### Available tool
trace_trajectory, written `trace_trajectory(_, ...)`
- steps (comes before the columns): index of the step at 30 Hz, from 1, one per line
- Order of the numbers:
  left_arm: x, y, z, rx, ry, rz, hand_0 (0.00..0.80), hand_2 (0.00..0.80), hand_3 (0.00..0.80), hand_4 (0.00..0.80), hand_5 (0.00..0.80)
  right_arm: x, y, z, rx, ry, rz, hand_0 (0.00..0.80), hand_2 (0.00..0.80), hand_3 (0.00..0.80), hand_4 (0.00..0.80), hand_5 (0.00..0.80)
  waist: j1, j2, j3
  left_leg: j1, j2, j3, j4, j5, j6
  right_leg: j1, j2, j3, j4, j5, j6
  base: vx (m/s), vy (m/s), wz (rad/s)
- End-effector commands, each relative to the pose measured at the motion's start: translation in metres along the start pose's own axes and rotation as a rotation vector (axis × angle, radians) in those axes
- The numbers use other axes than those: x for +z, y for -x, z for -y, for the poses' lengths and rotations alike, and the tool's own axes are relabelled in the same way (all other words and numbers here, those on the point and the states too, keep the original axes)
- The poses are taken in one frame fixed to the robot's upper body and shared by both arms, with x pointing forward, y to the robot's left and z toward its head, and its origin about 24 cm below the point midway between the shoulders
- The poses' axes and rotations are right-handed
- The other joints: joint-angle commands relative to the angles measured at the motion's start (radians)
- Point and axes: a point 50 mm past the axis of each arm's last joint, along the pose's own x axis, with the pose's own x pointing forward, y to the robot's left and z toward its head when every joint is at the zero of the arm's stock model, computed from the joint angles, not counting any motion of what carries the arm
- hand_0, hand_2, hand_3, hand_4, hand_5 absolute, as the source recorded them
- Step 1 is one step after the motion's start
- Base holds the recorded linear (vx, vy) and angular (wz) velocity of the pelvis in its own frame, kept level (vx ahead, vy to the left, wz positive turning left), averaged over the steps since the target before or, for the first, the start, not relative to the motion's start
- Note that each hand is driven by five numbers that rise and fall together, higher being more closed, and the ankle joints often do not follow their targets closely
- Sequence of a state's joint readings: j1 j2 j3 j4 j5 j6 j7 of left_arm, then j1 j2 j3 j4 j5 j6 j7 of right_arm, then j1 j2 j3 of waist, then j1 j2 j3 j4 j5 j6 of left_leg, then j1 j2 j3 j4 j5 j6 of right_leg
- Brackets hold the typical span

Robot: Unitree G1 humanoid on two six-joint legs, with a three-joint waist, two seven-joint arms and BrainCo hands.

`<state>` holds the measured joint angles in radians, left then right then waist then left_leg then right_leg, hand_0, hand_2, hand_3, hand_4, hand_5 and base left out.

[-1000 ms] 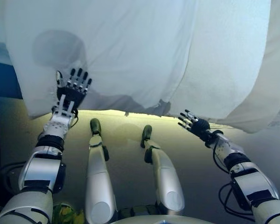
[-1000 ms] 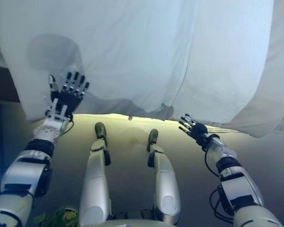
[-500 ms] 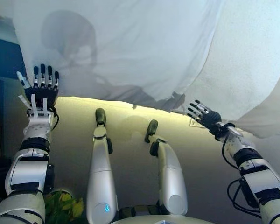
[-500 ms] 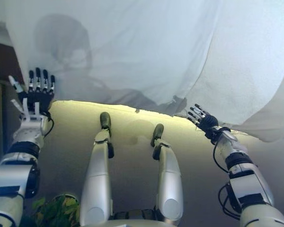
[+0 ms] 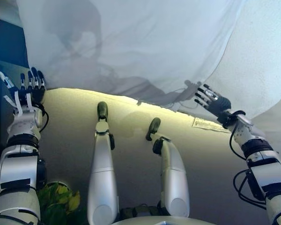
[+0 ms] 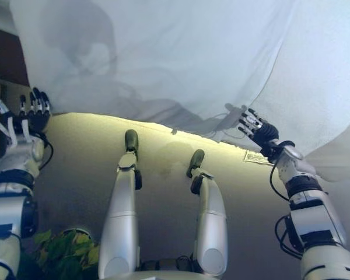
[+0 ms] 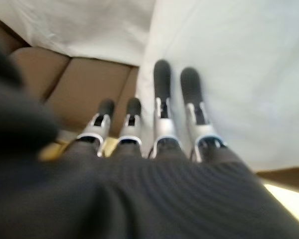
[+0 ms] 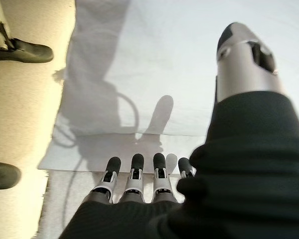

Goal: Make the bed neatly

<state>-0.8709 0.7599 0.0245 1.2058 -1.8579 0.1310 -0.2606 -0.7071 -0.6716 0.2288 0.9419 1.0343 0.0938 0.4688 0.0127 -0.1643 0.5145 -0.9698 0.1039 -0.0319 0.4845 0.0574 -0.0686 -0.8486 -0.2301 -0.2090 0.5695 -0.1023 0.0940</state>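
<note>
A white bed sheet hangs down over the bed's side and fills the upper part of both eye views. Its lower hem runs just above the pale floor. My left hand is open, fingers straight up, just left of the sheet's left edge and not holding it. The left wrist view shows its straight fingers in front of the white cloth. My right hand is open too, with its fingertips at the hem near its own shadow on the cloth. In the right wrist view its fingers point at the sheet, nothing between them and the thumb.
A dark blue piece of furniture or bed frame stands at the far left behind my left hand. A green plant sits low on the left. A white label lies on the floor under the hem.
The camera has shifted. My left hand has come off the sheet's lower left corner and now stands left of it. My right hand has moved to the hem.
</note>
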Motion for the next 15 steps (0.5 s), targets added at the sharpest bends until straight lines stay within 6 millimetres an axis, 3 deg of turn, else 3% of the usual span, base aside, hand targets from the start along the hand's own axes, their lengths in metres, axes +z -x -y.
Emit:
trace_trajectory(1,0.018,-0.004,0.015,0.01,-0.076,0.001,0.0,0.0,0.0,0.0,0.0,0.019,0.021,0.025,-0.065,0.022,0.047,0.0,0.0,0.0,0.0,0.0,-0.01,0.011,0.006,0.029,0.012,0.003,0.142,-0.195,-0.018,-0.031,0.003,0.047,-0.123,0.159,0.051,0.096,-0.005,-0.03)
trace_trajectory(3,0.022,-0.005,0.021,0.02,-0.092,0.0,0.0,0.0,0.0,0.0,0.0,0.019,0.023,0.028,-0.071,0.018,0.046,0.0,0.0,0.0,0.0,0.0,-0.013,0.01,0.006,0.031,0.015,0.007,0.143,-0.198,-0.019,-0.027,0.003,0.046,-0.13,0.162,0.053,0.018,0.006,-0.07)
trace_trajectory(4,0.024,-0.005,0.022,0.032,-0.097,0.0,0.0,0.0,0.0,0.0,0.0,0.019,0.024,0.03,-0.076,0.015,0.05,0.0,0.0,0.0,0.0,0.0,-0.019,0.009,0.006,0.019,0.014,0.02,0.14,-0.172,-0.012,-0.036,-0.003,0.038,-0.142,0.185,0.043,0.005,0.025,-0.1)
trace_trajectory(6,0.027,-0.005,0.023,0.043,-0.103,0.011,0.0,0.0,0.0,0.0,0.0,0.022,0.026,0.033,-0.085,0.017,0.051,0.0,0.0,0.0,0.0,0.0,-0.025,0.019,0.006,0.041,0.02,0.02,0.142,-0.197,-0.019,-0.019,0.005,0.051,-0.137,0.164,0.052,0.031,0.04,-0.08)
trace_trajectory(7,0.027,-0.005,0.023,0.043,-0.102,0.011,0.0,0.0,0.0,0.0,0.0,0.022,0.027,0.033,-0.086,0.017,0.051,0.0,0.0,0.0,0.0,0.0,-0.027,0.016,0.006,0.027,0.018,0.031,0.141,-0.174,-0.013,-0.03,-0.001,0.043,-0.146,0.184,0.043,0.029,0.053,-0.04)
trace_trajectory(15,0.049,-0.005,0.036,0.016,-0.017,0.129,0.0,0.0,0.0,0.0,0.0,0.029,0.035,0.043,-0.111,0.04,0.06,0.0,0.0,0.0,0.0,0.0,-0.04,0.043,0.006,0.064,0.027,0.045,0.142,-0.193,-0.022,-0.007,-0.006,0.059,-0.137,0.158,0.046,0.016,0.025,-0.12)
